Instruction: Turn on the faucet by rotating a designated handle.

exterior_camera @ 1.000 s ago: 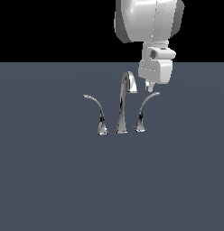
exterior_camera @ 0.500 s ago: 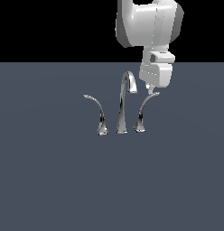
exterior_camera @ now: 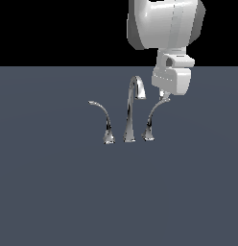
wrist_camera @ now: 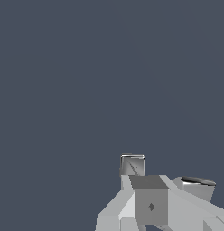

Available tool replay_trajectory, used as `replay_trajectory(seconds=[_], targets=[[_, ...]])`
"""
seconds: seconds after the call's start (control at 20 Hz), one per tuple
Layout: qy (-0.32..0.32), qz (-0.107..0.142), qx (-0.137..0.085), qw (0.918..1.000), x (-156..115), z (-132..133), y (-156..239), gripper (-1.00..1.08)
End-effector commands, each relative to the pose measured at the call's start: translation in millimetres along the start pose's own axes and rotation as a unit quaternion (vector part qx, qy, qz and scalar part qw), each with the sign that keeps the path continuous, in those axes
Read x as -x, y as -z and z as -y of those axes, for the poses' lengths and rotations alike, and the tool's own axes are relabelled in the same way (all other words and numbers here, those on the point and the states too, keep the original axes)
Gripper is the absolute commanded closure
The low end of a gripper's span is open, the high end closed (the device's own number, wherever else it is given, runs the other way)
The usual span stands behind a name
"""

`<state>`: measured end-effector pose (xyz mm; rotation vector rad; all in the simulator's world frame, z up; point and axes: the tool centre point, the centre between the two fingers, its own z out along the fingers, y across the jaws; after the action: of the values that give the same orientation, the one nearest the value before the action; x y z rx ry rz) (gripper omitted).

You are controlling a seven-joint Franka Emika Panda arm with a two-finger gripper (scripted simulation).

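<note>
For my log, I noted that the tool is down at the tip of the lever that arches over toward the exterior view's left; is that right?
Not quite. In the exterior view the tool is at the tip of the handle on the exterior view's right of the spout, the one sweeping up and rightward. The left-arching lever stands untouched.

exterior: frontal, mid-distance, facing faucet (exterior_camera: 128,115) | wrist: close, looking down past jaws | shared: handle tip

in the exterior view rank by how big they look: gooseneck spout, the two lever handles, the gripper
1. gripper, with its white body
2. gooseneck spout, the tallest chrome piece
3. handle and the leftward-arching lever: mirror images, too alike to rank
</note>
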<state>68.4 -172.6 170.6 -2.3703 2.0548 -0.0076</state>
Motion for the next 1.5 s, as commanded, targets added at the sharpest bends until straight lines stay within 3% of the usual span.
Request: replay_trajectory(seconds=[0.0, 0.1, 0.15, 1.05, 1.15, 1.45], targets=[[-0.004, 0.0, 0.003, 1.0, -7.4, -13.4, 0.1, 1.08], [-0.004, 0.0, 0.003, 1.0, -8.8, -16.8, 0.1, 1.08], [0.003, 0.0, -0.002, 1.0, -0.5, -6.0, 0.1, 1.08], [-0.004, 0.0, 0.003, 1.0, 9.5, -61.8, 0.4, 1.08], [-0.005, -0.001, 0.0, 1.0, 5.7, -57.0, -0.1, 1.08], [-0.005, -0.001, 0.001, 1.0, 26.7, -67.2, 0.1, 1.08]])
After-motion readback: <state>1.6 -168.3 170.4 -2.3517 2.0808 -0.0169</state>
